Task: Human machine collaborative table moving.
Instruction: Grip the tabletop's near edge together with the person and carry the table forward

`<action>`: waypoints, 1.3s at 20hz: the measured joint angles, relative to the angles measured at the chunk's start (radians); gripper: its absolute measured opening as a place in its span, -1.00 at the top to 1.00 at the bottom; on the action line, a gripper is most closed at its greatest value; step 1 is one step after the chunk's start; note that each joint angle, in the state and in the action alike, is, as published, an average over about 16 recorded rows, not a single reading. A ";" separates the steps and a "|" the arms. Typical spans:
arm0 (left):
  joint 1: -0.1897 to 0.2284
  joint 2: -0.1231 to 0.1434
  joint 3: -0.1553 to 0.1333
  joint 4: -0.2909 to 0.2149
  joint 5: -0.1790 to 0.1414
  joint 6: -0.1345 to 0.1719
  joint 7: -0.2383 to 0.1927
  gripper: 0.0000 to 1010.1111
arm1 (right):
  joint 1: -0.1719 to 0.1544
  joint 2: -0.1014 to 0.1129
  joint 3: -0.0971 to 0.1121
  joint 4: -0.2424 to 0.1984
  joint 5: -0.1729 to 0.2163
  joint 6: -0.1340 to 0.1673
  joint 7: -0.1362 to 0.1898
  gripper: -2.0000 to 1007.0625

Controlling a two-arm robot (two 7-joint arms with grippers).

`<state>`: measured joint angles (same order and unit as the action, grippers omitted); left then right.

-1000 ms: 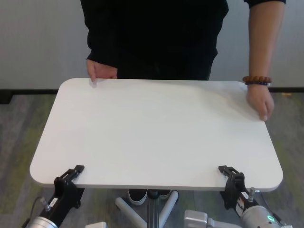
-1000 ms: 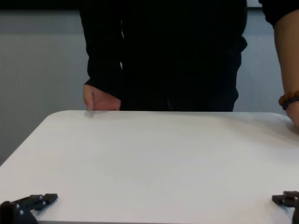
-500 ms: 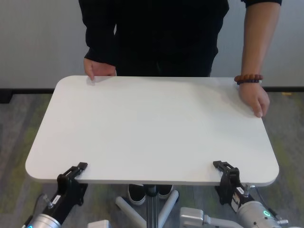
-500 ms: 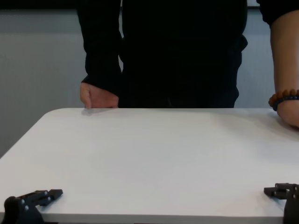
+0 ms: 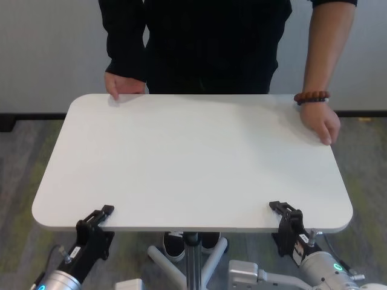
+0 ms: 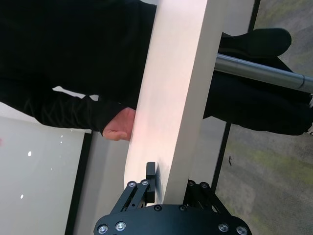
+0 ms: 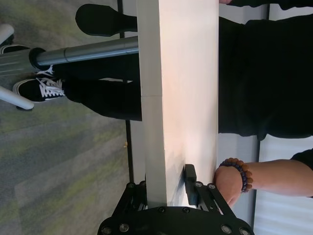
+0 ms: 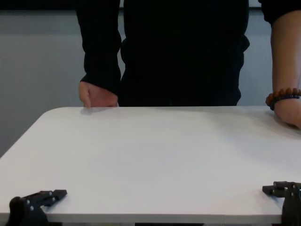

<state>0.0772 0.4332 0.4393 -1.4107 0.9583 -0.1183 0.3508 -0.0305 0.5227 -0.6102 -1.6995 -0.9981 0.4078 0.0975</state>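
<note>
Two end effectors clamp the table [image 5: 193, 157] at its near edge: left end effector [image 5: 97, 219], right end effector [image 5: 283, 212]. Head view: human [image 5: 199, 42] grips far edge. Wrist views: fingers pinch the thin slab above and below. Chest view: top level. Likely rigid, smooth, slippery; edges are the only hold.

I see the white table [image 5: 193, 157] level on its grey pole; my left hand [image 5: 100, 219] and right hand [image 5: 283, 211] clamp its near edge, while the human [image 5: 205, 42] in black holds the far corners.
</note>
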 joint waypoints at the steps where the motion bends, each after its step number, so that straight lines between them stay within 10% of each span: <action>1: -0.003 -0.001 0.001 0.002 0.001 0.001 0.001 0.44 | 0.002 -0.002 0.002 0.003 -0.001 -0.003 0.001 0.31; 26: -0.115 -0.039 0.043 0.087 0.023 0.016 0.009 0.45 | 0.060 -0.063 0.045 0.102 -0.023 -0.089 0.028 0.31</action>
<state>-0.0379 0.3942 0.4822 -1.3238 0.9810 -0.1023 0.3598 0.0298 0.4593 -0.5656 -1.5975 -1.0210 0.3186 0.1253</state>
